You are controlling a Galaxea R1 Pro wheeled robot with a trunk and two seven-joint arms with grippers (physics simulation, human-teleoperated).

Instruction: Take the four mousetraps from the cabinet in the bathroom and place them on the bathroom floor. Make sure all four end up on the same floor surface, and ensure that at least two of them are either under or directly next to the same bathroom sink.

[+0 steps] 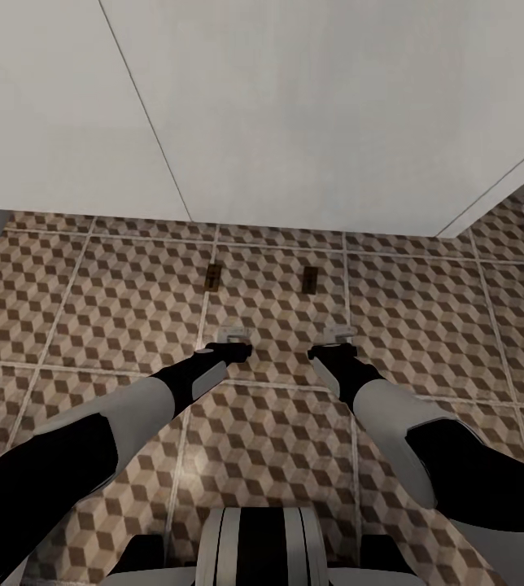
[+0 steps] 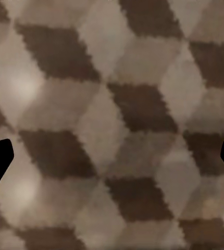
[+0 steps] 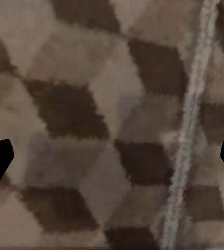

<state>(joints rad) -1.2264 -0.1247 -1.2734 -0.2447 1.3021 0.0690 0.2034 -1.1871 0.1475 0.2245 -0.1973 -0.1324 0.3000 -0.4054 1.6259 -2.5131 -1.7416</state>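
Two small dark-brown mousetraps point(image 1: 211, 278) point(image 1: 310, 280) lie flat on the cube-patterned bathroom floor point(image 1: 115, 301), just before the white sink point(image 1: 311, 114). Left pincer point(image 1: 231, 335) and right pincer point(image 1: 339, 334) hover spread wide, empty.

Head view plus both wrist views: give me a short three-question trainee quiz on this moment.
1. True or false: both mousetraps, the left mousetrap and the right mousetrap, lie flat on the bathroom floor.
2. What is held between the fingers of the left gripper and the right gripper? A) a trap each B) nothing C) one shared trap
3. Fill in: the white sink stands ____ the traps.

Key: 1 true; 2 B; 3 beyond.
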